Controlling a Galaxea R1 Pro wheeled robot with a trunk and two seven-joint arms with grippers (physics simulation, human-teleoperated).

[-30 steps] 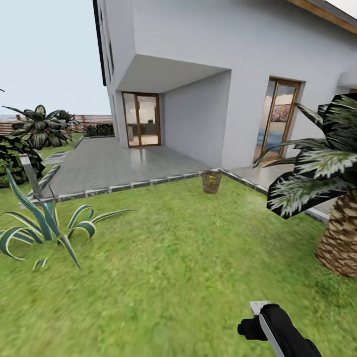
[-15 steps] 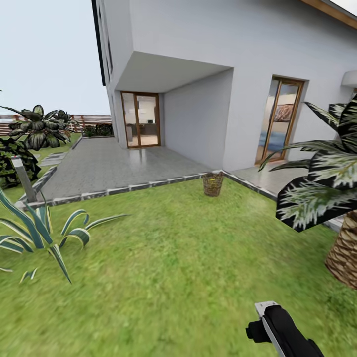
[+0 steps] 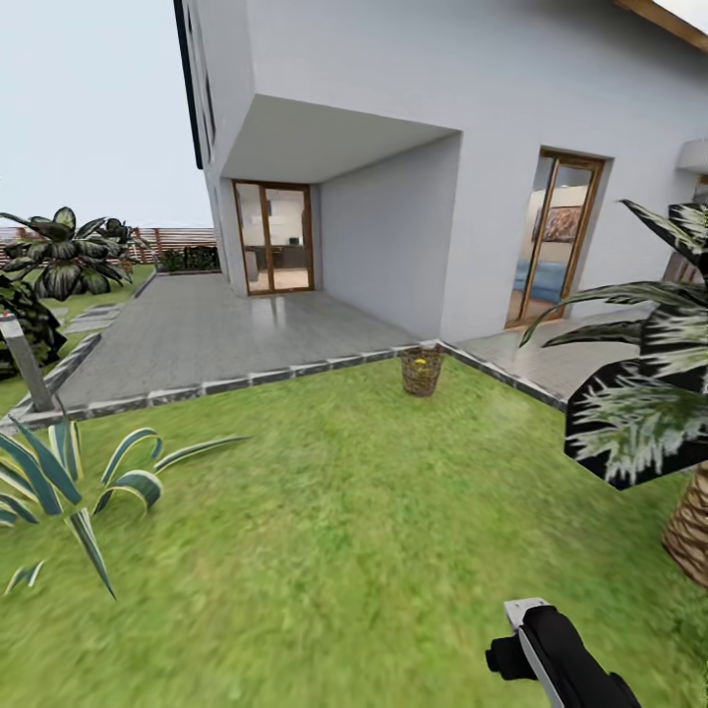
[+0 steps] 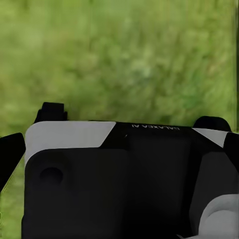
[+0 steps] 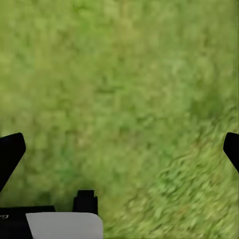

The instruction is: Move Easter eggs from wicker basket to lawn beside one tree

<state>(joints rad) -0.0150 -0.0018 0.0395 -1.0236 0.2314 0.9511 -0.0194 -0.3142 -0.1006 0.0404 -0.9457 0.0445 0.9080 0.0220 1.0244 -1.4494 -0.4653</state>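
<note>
The wicker basket [image 3: 421,371] is round, brown and woven with gaps, and it gets wider at the top. It stands on the lawn [image 3: 334,511] far ahead, right by the corner of the grey paving [image 3: 216,329]. Something yellow shows inside the wicker basket, but it is too small to count the eggs. The grass is bright green and a bit patchy. The paving looks smooth and shiny near the house, with a border of small stone blocks. The big white house [image 3: 433,128] has two glass doors with brown wooden frames. A palm [image 3: 678,413] with a scaly brown trunk and dark pointy leaves stands at the right. A spiky plant [image 3: 69,472] with green and white striped leaves grows at the left. Far back is a brown fence [image 3: 177,239] made of flat slats. The right claw [image 5: 119,149] has its black tips far apart over the grass and holds nothing. The left claw [image 4: 129,117] also hangs over grass, with its two black tips far apart and the robot's own black and white body showing between them. Small white letters on that body may say GALAXEA AI.
</note>
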